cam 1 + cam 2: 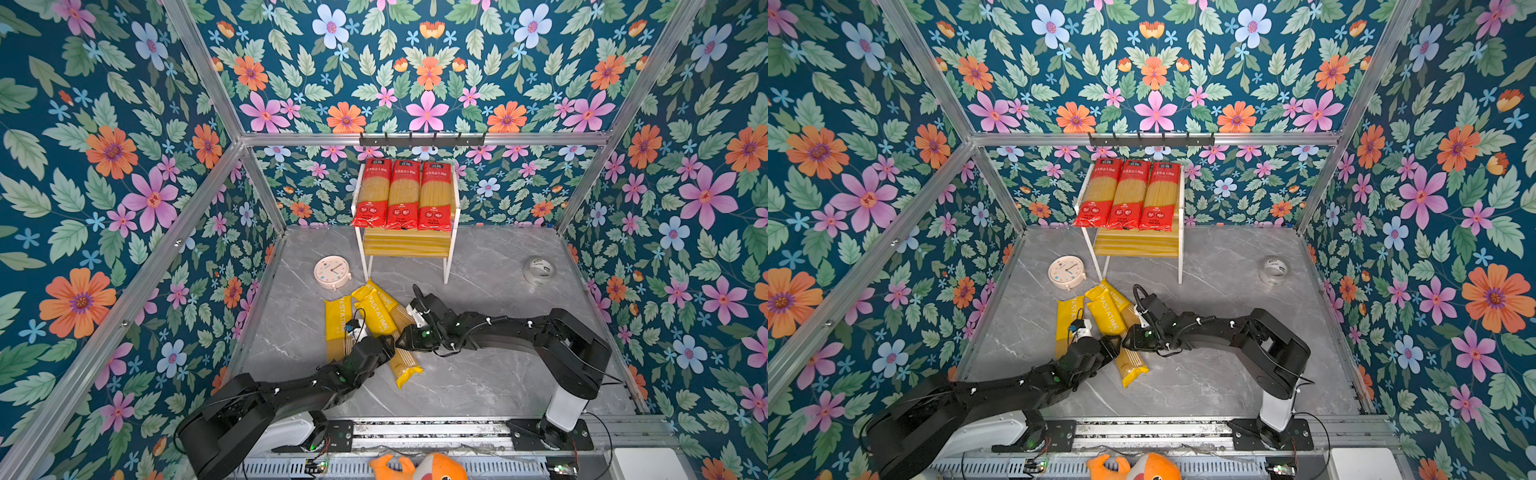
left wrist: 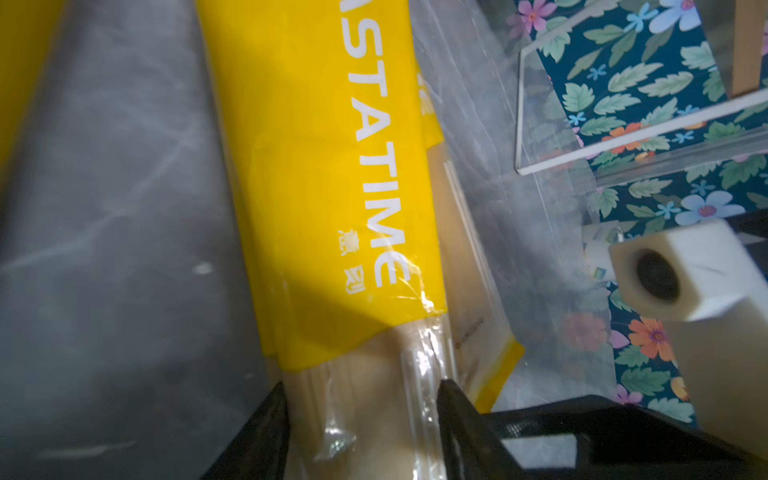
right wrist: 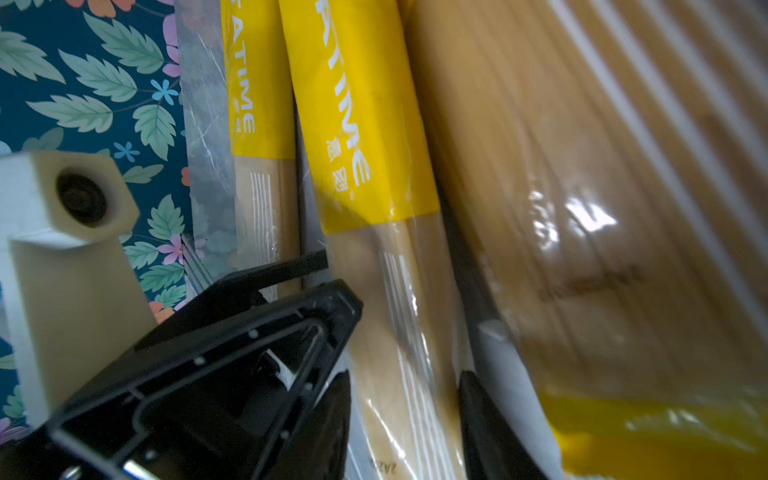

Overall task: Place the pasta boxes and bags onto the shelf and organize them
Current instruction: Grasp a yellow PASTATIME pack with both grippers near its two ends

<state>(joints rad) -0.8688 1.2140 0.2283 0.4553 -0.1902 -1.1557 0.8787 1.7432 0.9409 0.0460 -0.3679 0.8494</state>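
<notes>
I have the shelf point(image 1: 407, 247) at 12 o'clock on the table point(image 1: 478, 374), backed against the wall. The three red packets point(image 1: 403, 193) lie side by side on its top tier, their near ends hanging over the front edge. The three yellow packets point(image 1: 338, 320) are down on the table at about 7 o'clock from the shelf's feet. One lies just beside the other two, which overlap. My left arm comes in from 7 o'clock and my right from 4 o'clock, and both meet over the middle yellow packet point(image 1: 376, 318) at its clear stretch. In the left wrist view the left gripper point(image 2: 361, 382) straddles that packet point(image 2: 332, 187), one black finger on each long edge. In the right wrist view the right gripper point(image 3: 403, 376) straddles the same packet point(image 3: 365, 124) in the same way. Both sets of jaws stand partly apart with the packet filling the gap, and I cannot tell whether either is actually pinching it. A clock point(image 1: 331, 271) lies at 8 o'clock from the shelf and a tape roll point(image 1: 538, 270) at 4 o'clock.
</notes>
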